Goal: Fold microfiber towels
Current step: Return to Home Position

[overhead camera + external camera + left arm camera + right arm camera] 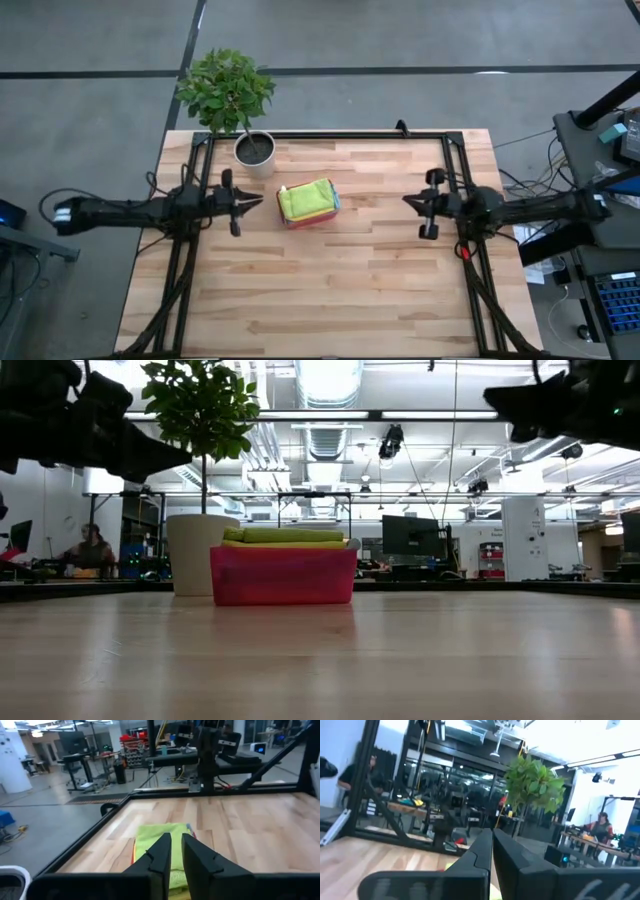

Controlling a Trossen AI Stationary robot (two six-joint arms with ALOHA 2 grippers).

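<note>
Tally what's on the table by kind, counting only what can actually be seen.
Folded towels stacked in the tray: 3 visible, lime green over yellow, with blue at the edge; any beneath are hidden
Pink tray: 1
Potted plant: 1
Total: 5
</note>
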